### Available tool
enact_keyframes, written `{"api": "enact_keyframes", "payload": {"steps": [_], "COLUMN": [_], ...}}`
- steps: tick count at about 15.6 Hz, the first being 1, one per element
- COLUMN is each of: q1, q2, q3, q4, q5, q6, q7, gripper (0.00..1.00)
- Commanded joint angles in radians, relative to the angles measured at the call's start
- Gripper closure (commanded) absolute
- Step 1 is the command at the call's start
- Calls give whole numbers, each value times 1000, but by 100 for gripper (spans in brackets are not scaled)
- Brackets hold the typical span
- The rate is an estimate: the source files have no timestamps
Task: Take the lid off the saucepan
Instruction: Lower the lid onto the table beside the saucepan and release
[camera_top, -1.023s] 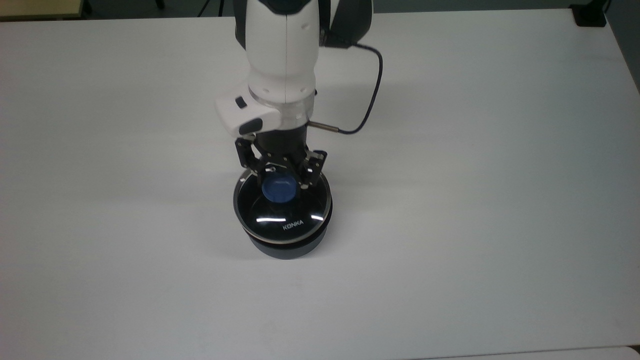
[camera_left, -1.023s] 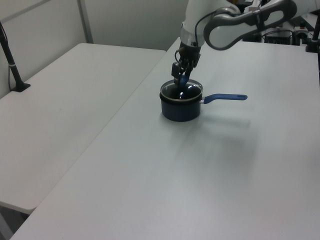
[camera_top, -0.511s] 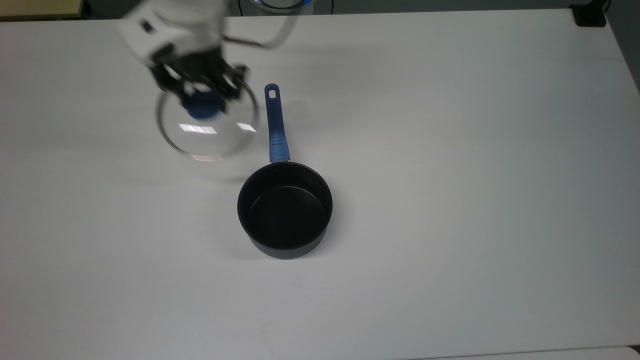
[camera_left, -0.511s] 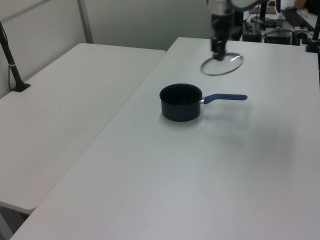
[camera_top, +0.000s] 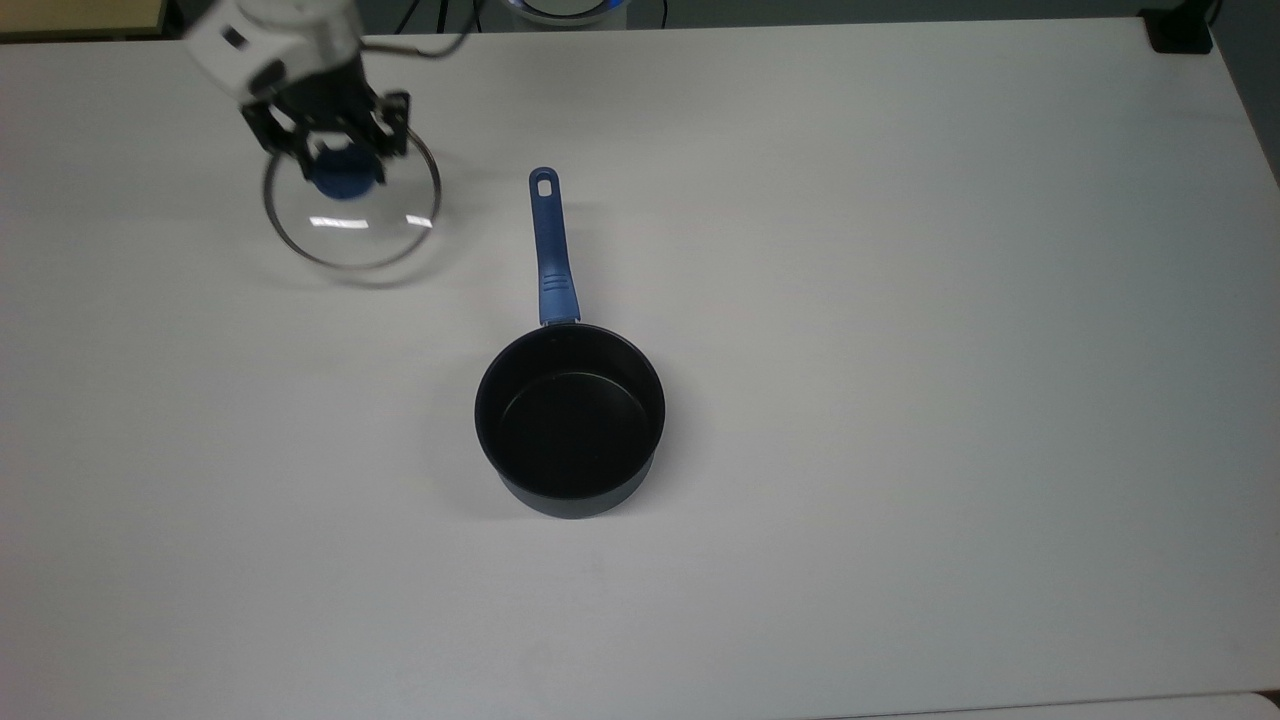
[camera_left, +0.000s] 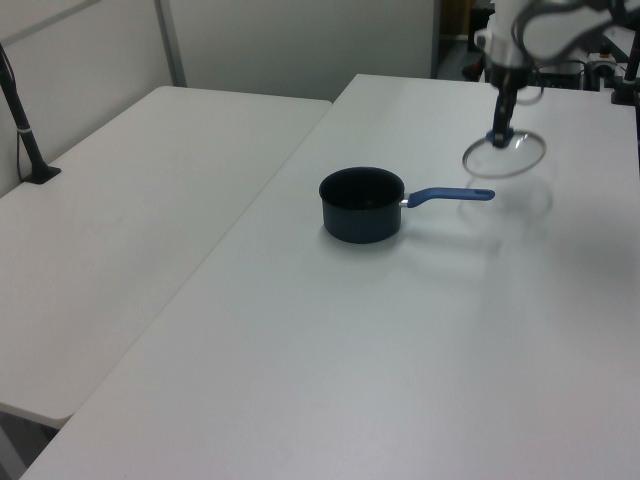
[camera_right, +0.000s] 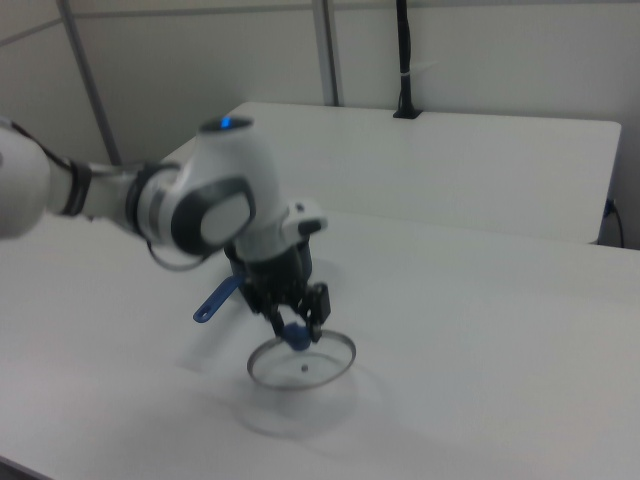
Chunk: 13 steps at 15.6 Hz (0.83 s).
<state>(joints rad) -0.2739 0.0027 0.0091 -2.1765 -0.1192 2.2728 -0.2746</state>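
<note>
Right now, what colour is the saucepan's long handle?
Blue, clearest in the top view: handle of the saucepan.

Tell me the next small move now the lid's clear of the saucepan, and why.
Probably lower it straight down. The end effector holds the lid by its knob above the bare table, with a shadow beneath it in the right view, well away from the open saucepan.

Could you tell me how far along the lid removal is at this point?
Done: the saucepan stands open on the table. In hand: the end effector holds the lid by its blue knob, above the table at the top view's upper left. Left: setting it down and releasing.
</note>
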Motion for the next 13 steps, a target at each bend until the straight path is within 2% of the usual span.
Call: {"api": "enact_keyframes", "payload": {"steps": [1, 4, 5, 6, 7, 9, 11, 13], "q1": [16, 38, 39, 38, 30, 25, 25, 27], "q2": [-23, 2, 6, 7, 3, 0, -6, -12], "q3": [0, 0, 0, 0, -1, 0, -1, 0], "q4": [-135, -132, -131, -128, -123, -42, 65, 212], "q5": [13, 13, 13, 13, 13, 13, 13, 13], "q6": [160, 159, 156, 151, 136, -2, -152, -295], "q7": [9, 37, 38, 44, 81, 153, 160, 161], "gripper": [62, 60, 44, 9, 0, 0, 0, 0]}}
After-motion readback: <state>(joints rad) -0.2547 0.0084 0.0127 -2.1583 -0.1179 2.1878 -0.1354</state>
